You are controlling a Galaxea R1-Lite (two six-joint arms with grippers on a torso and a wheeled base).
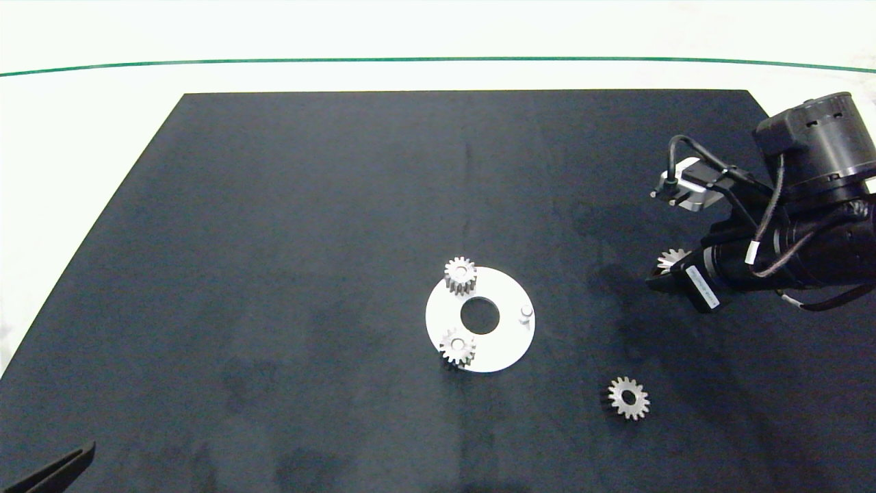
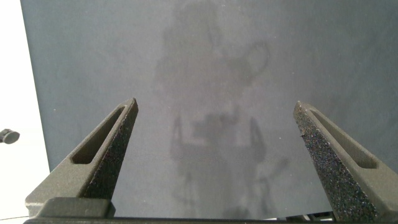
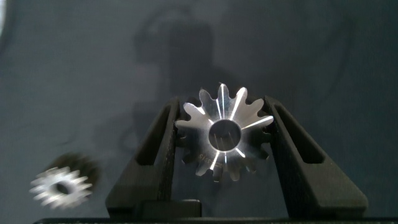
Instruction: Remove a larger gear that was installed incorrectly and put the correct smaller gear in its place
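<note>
The larger gear [image 3: 224, 134], silver with pointed star-like teeth, is clamped between the fingers of my right gripper [image 3: 224, 107]. In the head view that gear [image 1: 673, 258] peeks out above the right gripper [image 1: 665, 275], held over the black mat to the right of the white disc [image 1: 510, 349]. Two small spur gears stand on the disc, one at its far edge [image 1: 460, 274] and one at its near-left edge [image 1: 457, 346]. A bare peg [image 1: 525, 312] stands on the disc's right side. A loose smaller gear [image 1: 628, 398] [image 3: 61, 186] lies flat on the mat, nearer than the right gripper. My left gripper [image 2: 216, 106] is open over bare mat.
The black mat [image 1: 274, 239] covers most of the white table. The left gripper's finger [image 1: 58, 469] shows at the mat's near-left corner. A green line [image 1: 438, 60] runs across the far table surface.
</note>
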